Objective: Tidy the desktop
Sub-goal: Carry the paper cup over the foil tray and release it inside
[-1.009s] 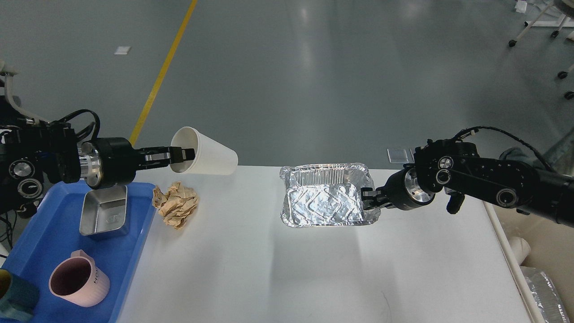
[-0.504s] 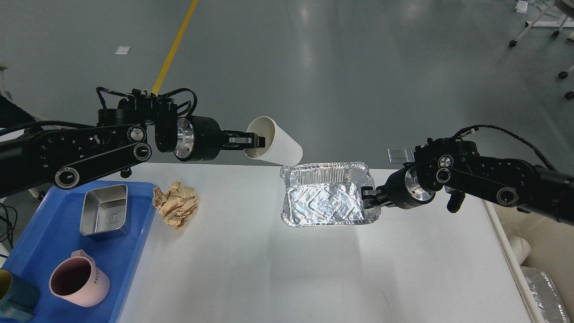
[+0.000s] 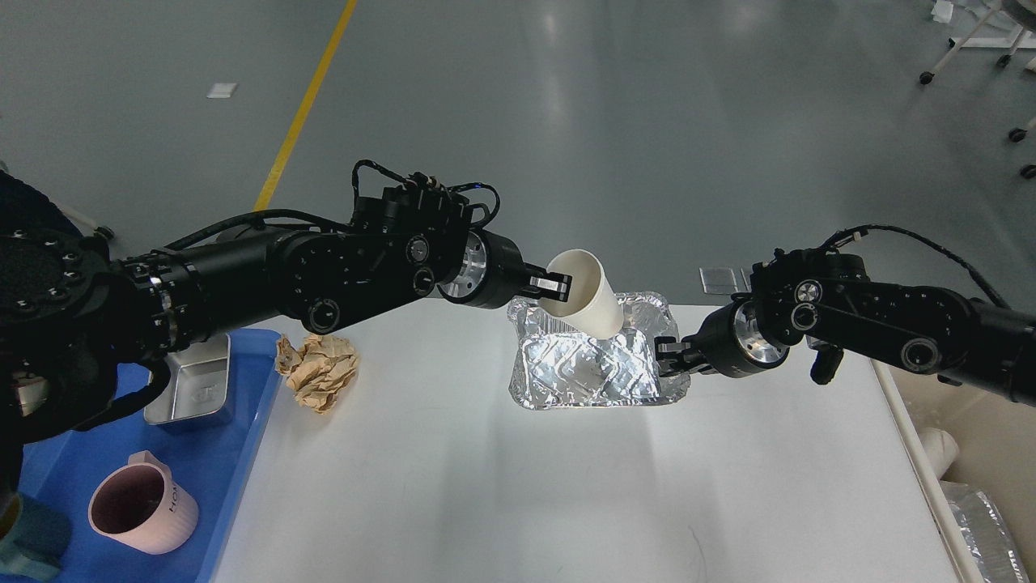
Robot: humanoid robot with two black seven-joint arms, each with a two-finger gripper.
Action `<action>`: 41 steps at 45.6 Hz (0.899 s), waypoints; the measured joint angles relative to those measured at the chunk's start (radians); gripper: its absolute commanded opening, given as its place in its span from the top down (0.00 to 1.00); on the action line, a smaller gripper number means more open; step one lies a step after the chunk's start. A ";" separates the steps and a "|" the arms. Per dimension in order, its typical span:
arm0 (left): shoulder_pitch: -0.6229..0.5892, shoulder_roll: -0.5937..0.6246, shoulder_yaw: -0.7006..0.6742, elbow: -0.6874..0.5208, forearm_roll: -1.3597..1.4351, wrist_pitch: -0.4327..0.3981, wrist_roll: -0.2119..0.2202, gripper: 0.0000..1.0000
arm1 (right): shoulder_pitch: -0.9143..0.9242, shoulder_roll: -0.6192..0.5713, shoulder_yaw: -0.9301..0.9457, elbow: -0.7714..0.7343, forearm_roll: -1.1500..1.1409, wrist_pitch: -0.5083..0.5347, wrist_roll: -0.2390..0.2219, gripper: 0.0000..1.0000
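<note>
The white surface [image 3: 518, 486] fills the lower middle of the view, its long axis running left to right. At its far edge sits a foil tray [image 3: 595, 368]. The right end effector [image 3: 668, 356] is clamped on the tray's right rim. The left end effector [image 3: 557, 285] grips a white paper cup [image 3: 589, 301], tilted over the tray. Crumpled brown paper [image 3: 318, 371] lies beside the blue tray [image 3: 235, 478].

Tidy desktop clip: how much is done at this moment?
Done: steel tin and pink mug sit in the blue plastic tray. In hand: left gripper holds white paper cup over crinkled foil tray, gripped by right gripper. Left: crumpled brown paper on white desktop.
</note>
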 measured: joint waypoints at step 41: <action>0.042 -0.225 0.035 0.282 -0.031 0.069 0.001 0.12 | 0.009 -0.002 0.004 0.003 0.000 0.000 0.000 1.00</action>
